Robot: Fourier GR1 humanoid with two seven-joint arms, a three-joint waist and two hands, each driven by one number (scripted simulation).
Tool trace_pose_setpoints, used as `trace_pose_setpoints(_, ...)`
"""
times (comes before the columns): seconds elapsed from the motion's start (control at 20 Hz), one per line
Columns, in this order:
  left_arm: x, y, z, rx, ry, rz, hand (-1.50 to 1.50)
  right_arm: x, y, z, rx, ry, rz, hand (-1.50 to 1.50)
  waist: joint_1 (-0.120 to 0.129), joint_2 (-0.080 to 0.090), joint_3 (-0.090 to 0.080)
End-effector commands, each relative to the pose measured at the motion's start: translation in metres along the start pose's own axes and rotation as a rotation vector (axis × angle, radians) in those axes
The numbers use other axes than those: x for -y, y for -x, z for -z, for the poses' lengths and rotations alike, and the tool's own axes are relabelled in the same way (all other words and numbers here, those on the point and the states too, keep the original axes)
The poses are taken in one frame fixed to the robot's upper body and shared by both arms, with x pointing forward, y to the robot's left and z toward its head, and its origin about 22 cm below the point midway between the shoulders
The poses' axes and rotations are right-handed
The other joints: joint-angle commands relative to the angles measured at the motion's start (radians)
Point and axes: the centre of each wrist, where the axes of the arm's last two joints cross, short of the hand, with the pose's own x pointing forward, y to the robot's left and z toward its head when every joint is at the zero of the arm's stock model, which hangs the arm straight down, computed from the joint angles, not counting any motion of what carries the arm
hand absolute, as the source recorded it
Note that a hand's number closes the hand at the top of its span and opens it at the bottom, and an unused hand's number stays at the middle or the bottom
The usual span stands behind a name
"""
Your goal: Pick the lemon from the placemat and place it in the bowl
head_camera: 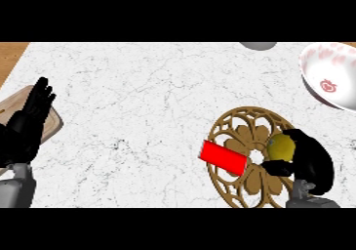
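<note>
A yellow lemon [280, 146] lies on the right part of a round, gold openwork placemat [242, 127]. My right hand [310, 158] curls round the lemon from the right, fingers over its top and thumb under it, hiding its right side. A white bowl [331, 73] with red markings inside sits at the far right, partly cut off by the view's edge. My left hand [26, 122] rests open at the far left, fingers pointing up, well away from the lemon.
A red rectangular block [224, 157] lies on the placemat's left edge. A wooden board [50, 122] sits under my left hand. A grey round object [258, 45] shows at the counter's far edge.
</note>
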Motion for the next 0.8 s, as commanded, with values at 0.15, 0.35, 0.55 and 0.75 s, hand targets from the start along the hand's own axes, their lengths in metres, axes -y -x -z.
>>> trace_pose_setpoints(0.15,-0.011,-0.015,0.000,0.001,-0.002,0.018,0.00,-0.015,0.014,0.025,0.070,0.002,0.022,1.50,0.003,0.006,0.007)
trace_pose_setpoints(0.35,0.007,0.006,-0.005,0.007,0.009,-0.010,0.00,-0.014,-0.021,0.047,0.080,0.003,0.019,1.50,0.007,0.007,0.006)
trace_pose_setpoints(0.55,0.006,0.005,0.001,-0.012,-0.001,0.008,0.00,-0.007,-0.031,0.036,0.150,0.012,-0.065,1.50,0.005,0.007,0.006)
trace_pose_setpoints(0.75,0.012,-0.006,0.003,0.025,0.047,0.004,0.00,-0.003,-0.044,0.061,0.386,-0.218,-0.279,1.50,0.054,0.020,0.008)
